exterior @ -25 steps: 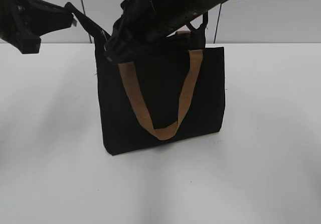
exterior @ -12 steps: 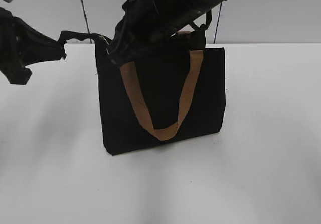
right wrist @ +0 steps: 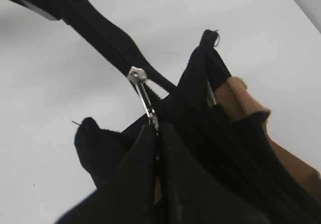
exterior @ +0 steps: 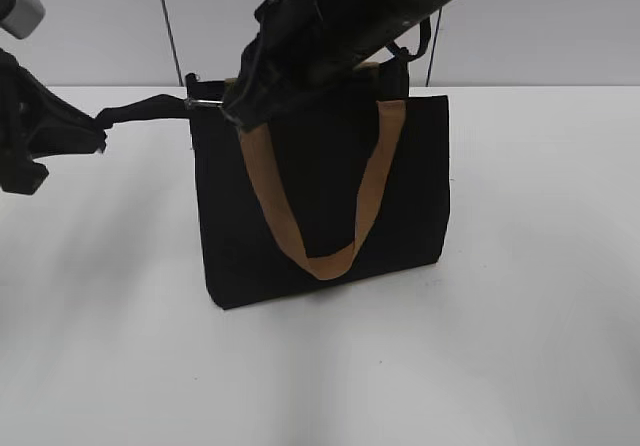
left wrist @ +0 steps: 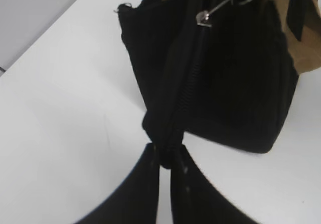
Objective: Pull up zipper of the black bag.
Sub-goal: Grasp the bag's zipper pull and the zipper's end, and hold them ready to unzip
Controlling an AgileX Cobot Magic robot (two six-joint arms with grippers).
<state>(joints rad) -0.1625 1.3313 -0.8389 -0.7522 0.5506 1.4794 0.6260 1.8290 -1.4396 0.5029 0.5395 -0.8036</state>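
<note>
The black bag (exterior: 320, 196) stands upright on the white table, its tan handle (exterior: 322, 262) hanging down the front. My left gripper (exterior: 98, 131) is shut on the black strap-like end of the zipper (left wrist: 185, 83) and holds it stretched out level to the left of the bag; in the left wrist view the jaws (left wrist: 164, 158) pinch that end. My right gripper (exterior: 232, 114) reaches in from above at the bag's top left corner and is shut on the silver zipper pull (right wrist: 145, 96); its jaws (right wrist: 156, 131) close round the pull's lower part. The slider (left wrist: 203, 18) sits near that corner.
The white table (exterior: 500, 346) extends round the bag on all sides. A grey wall with thin dark cables (exterior: 160, 16) stands behind. The right arm's dark body (exterior: 380, 6) hides the bag's top edge.
My left gripper has moved down and to the left with the zipper's end, and the black strap has gone from slanting up to the left to roughly level. The right gripper has shifted slightly.
</note>
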